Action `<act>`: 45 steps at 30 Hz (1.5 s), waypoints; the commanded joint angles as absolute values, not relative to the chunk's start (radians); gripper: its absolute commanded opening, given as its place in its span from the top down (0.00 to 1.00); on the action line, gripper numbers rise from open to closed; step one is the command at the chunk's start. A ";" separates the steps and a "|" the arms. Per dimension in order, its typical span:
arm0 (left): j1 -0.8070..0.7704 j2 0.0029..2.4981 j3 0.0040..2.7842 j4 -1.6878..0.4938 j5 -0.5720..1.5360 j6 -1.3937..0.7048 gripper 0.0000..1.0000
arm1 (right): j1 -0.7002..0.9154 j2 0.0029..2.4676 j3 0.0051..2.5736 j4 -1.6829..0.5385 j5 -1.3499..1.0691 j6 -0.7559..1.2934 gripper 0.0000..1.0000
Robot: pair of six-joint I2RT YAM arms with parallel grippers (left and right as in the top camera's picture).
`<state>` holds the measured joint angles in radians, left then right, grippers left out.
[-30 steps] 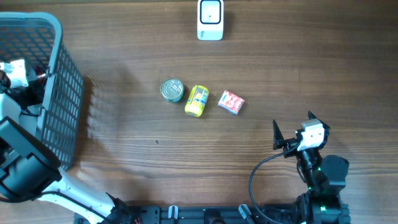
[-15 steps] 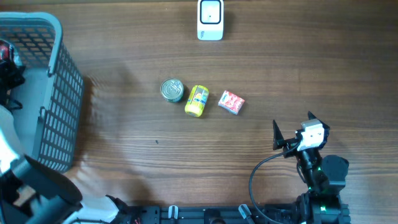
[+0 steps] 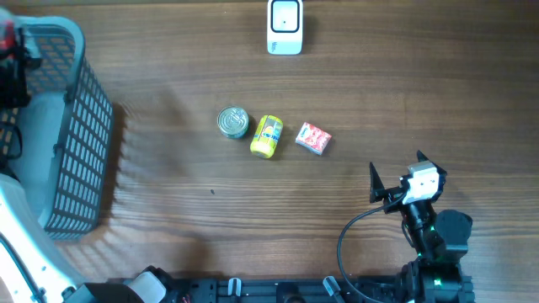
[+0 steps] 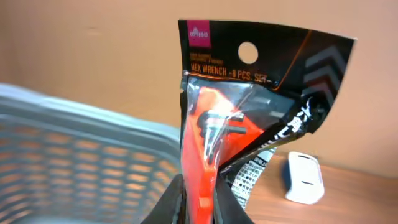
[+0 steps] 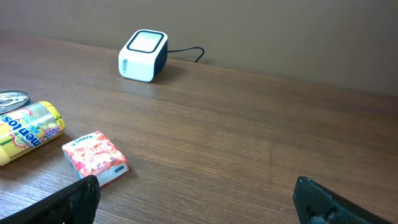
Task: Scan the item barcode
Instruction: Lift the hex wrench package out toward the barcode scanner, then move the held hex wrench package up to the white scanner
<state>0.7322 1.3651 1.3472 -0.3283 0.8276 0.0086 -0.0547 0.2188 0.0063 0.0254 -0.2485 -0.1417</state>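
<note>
— Judging from the left wrist view, where was the item?

— Up in the air at the far end of the grey plastic mesh basket (image 4: 74, 155). The left pincer (image 4: 200, 202) was clamped on the bottom edge of the black-and-orange plastic hanging pack of hex wrenches (image 4: 249, 106), which stood upright with its hang-hole on top.

— How would it handle?

— Light, I'd say, but floppy. It was thin glossy film, creased at the lower right, around a stiff orange holder. Held by the film alone it could sag or slip, so a grip across the holder looked firmer. I saw no barcode on the face shown.

— And the reader?

— The white box-shaped barcode scanner (image 3: 285, 27) sat at the far edge of the wooden surface (image 3: 379, 84), well apart from the basket.

— Anything in the basket?

— Nothing I could make out on the bare part of its floor, though the arm hid some of it.

— The other arm?

— The right pincer (image 5: 196, 183) hung with its fingers wide apart, holding nothing. A round tin can (image 3: 233, 122), a yellow sweets tub (image 3: 267, 136) and a small red box (image 3: 313, 138) lay in a row mid-surface.
</note>
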 commanded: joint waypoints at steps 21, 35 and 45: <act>0.411 1.346 1.346 -0.242 1.365 -0.009 0.96 | -0.051 0.221 0.005 0.036 -0.233 -0.129 0.00; 0.123 1.352 1.346 0.063 1.413 -0.009 0.96 | -0.051 0.221 0.005 0.036 -0.233 -0.129 0.00; 0.047 1.373 1.346 0.061 1.411 -0.469 0.96 | -0.051 0.221 0.005 0.036 -0.233 -0.129 0.00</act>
